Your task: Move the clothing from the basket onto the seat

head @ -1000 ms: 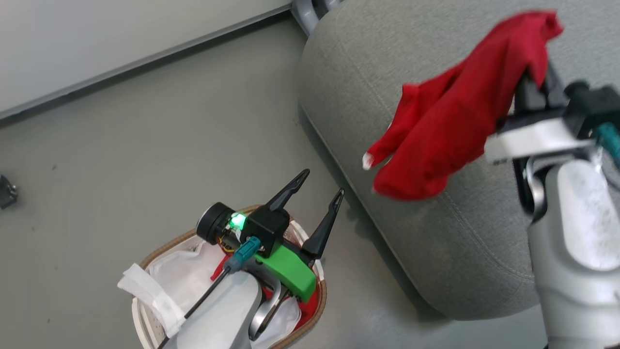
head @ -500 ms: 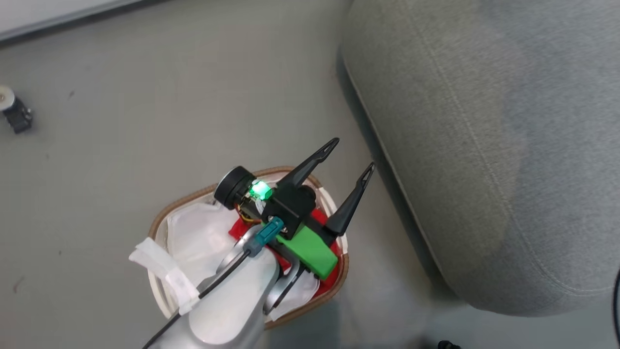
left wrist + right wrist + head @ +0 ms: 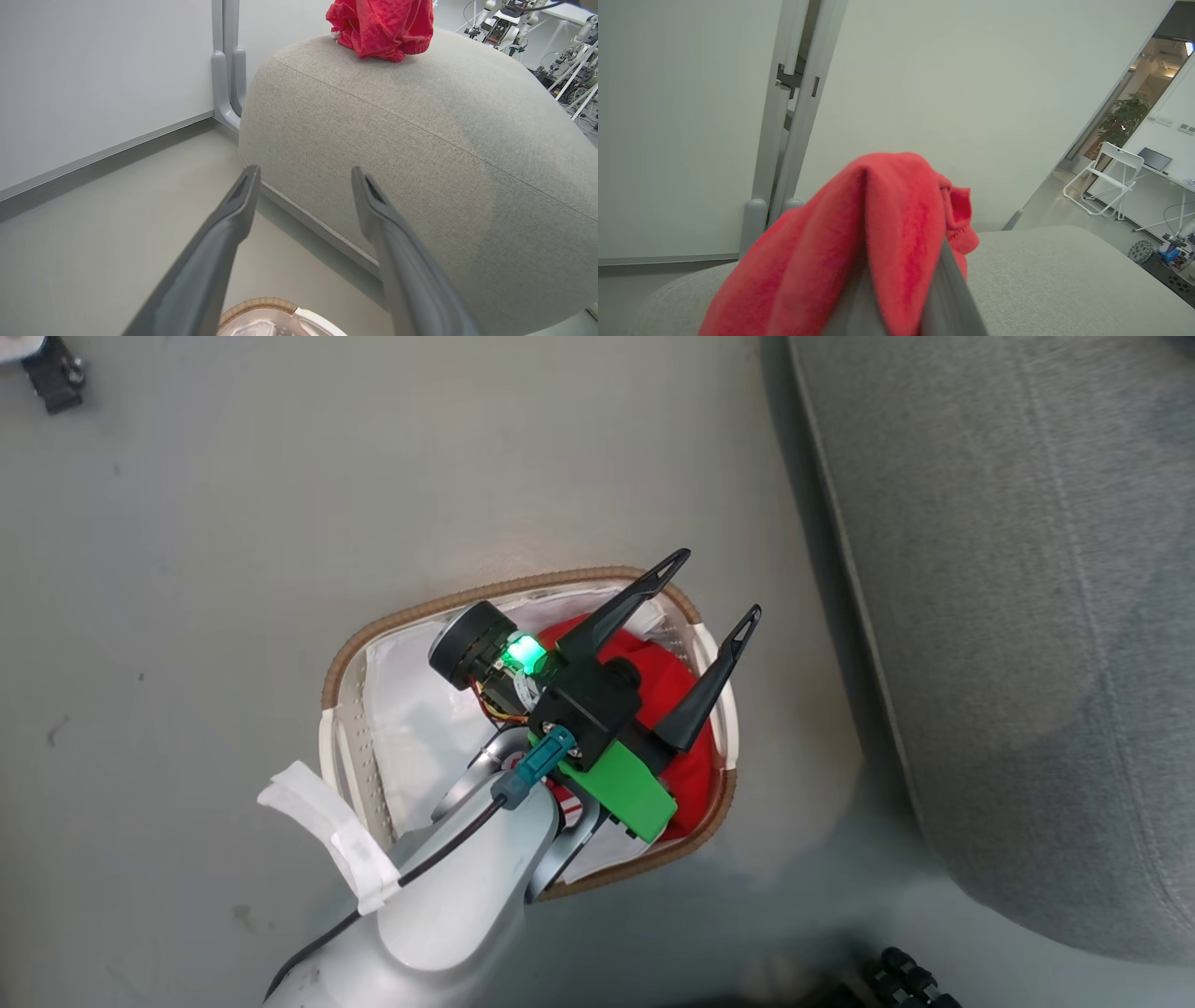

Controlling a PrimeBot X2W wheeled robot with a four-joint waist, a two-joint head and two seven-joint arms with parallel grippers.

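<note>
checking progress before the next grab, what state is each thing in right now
left gripper: open, empty, over the basket
right gripper: shut on the held garment, tips hidden by cloth
held garment: bunched, draped over the right gripper, above the seat
basket clothing: crumpled inside the basket
basket: upright on the floor, white liner in it
seat: held garment low over it, contact unclear

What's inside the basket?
Red clothing lies in the basket with a white liner. The robot's left arm and open left claw hang over the middle, so whatever is underneath them is hidden.
</note>
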